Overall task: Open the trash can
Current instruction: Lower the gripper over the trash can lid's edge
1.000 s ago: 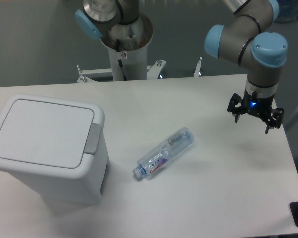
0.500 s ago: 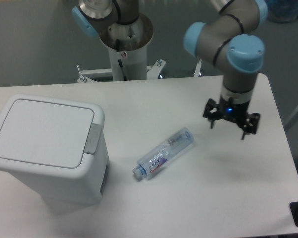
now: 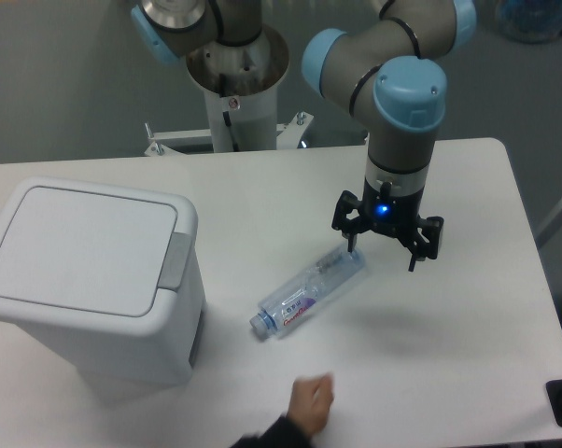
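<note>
Tool, jaws spread & empty, is tracking toward 9 o'clock over worktop, now above bottle; passing well clear of it en route to trash can w/ lid shut.

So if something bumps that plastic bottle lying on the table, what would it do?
The bottle lies on its side, so it would probably roll. It is clear and looks empty, so it is likely light and skids easily. Thin plastic may dent if squeezed.

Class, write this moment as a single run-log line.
gripper: open, empty, above bottle's base end | trash can: lid shut, untouched | bottle: lying on table | hand: at near edge
</note>
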